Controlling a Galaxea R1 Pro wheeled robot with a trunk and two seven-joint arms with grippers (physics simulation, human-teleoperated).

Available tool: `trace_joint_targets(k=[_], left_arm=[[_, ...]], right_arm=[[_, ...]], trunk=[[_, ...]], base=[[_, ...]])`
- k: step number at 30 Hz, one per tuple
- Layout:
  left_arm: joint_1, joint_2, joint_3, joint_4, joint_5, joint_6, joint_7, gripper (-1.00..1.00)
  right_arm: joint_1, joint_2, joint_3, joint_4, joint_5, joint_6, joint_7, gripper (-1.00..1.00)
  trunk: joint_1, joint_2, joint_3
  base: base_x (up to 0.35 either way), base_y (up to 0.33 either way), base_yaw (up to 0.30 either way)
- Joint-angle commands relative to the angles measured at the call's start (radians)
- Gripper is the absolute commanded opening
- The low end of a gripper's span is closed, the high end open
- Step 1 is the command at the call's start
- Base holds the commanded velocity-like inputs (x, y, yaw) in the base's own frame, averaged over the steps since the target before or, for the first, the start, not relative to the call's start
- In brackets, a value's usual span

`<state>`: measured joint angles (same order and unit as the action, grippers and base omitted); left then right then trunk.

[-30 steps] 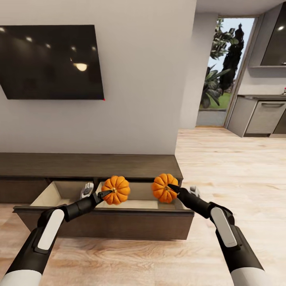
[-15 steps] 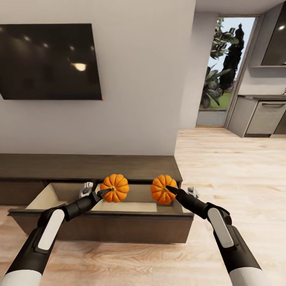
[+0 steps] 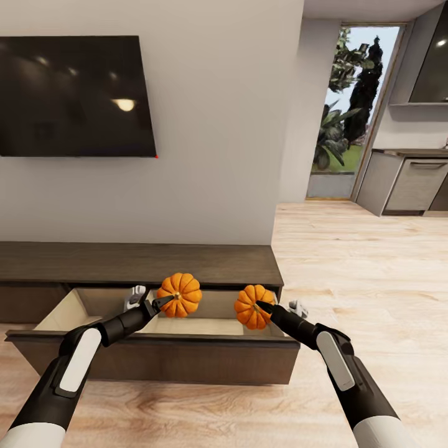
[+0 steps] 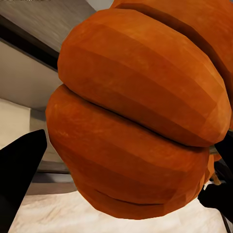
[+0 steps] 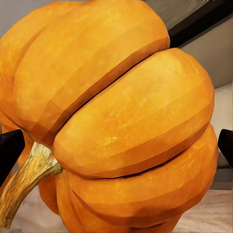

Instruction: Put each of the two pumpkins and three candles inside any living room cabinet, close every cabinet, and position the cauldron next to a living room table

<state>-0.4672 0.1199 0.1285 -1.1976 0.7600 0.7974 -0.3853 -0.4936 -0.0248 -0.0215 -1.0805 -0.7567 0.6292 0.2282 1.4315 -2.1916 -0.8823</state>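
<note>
Two orange ribbed pumpkins hang above the open drawer of the dark brown cabinet (image 3: 143,261). My left gripper (image 3: 163,302) is shut on the left pumpkin (image 3: 182,294), which looms large in the left wrist view (image 4: 141,121). My right gripper (image 3: 261,306) is shut on the right pumpkin (image 3: 251,308), seen close with its tan stem in the right wrist view (image 5: 121,121). The drawer (image 3: 155,351) is pulled out toward me and its pale interior (image 3: 205,326) lies under both pumpkins.
A black TV (image 3: 74,96) hangs on the wall above the cabinet. Light wood floor (image 3: 361,274) stretches to the right toward a kitchen counter (image 3: 407,180) and a glass door (image 3: 351,112). The drawer front stands between me and the cabinet.
The view has shifted slightly right. The right pumpkin has sunk a little toward the drawer, and the drawer front sits closer and lower in the picture. The left pumpkin holds about the same place.
</note>
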Motion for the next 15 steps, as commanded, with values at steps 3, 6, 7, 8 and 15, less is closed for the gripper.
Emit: trace_joint_targets(k=[3,6,7,8,15], left_arm=[[-0.001,0.000,0.002,0.000,0.002,0.007,-0.004,-1.00],[-0.001,0.000,0.002,0.001,0.002,0.006,-0.004,-1.00],[-0.001,0.000,0.002,0.001,0.002,0.006,-0.004,-1.00],[-0.001,0.000,0.002,0.001,0.002,0.006,-0.004,-1.00],[-0.001,0.000,0.001,0.004,0.002,0.005,-0.004,-1.00]], right_arm=[[-0.001,0.000,0.005,0.000,-0.001,-0.018,0.004,-1.00],[0.000,0.000,0.023,-0.002,-0.002,-0.049,0.004,-1.00],[-0.001,0.001,0.028,-0.002,-0.002,-0.055,0.004,-1.00],[-0.001,0.005,0.031,-0.001,-0.001,-0.062,0.004,-1.00],[-0.001,0.048,0.037,0.002,0.000,-0.105,0.001,-1.00]], trunk=[[0.000,0.000,-0.001],[0.000,0.000,-0.001],[0.000,0.000,-0.001],[0.000,0.000,-0.001],[0.000,0.000,-0.001]], base=[[0.002,-0.002,0.000],[0.000,0.000,0.000],[0.000,0.000,0.000],[0.000,0.000,0.000],[0.001,0.000,0.000]])
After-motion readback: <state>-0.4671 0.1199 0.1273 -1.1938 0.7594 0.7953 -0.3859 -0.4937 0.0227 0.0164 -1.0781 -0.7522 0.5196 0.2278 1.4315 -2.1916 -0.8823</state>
